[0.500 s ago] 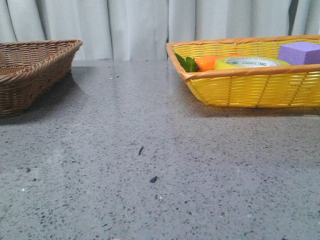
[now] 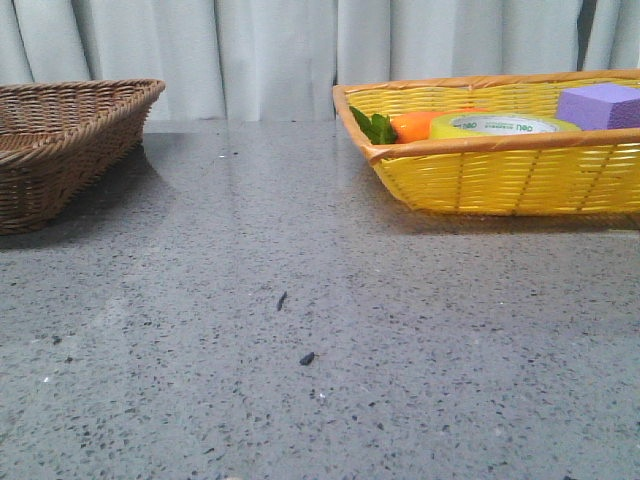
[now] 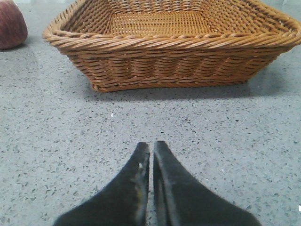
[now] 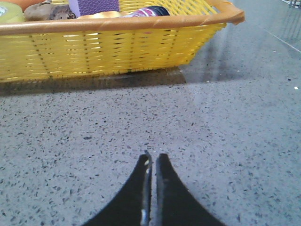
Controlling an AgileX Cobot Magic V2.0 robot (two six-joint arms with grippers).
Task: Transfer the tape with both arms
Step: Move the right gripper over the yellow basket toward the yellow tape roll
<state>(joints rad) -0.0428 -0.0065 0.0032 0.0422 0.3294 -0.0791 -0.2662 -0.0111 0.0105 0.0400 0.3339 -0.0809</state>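
Nothing has moved since the earlier frame. The left gripper (image 3: 151,150) has its fingers pressed together on nothing, low over the tabletop (image 2: 300,330) just short of the brown wicker basket (image 3: 169,52), probably the drop-off. The right gripper (image 4: 151,162) is clenched likewise, empty, facing the yellow basket (image 4: 108,52). The tape (image 2: 500,125) lies flat inside that yellow basket, between a carrot (image 2: 415,126) and a purple block (image 2: 600,104), untouched.
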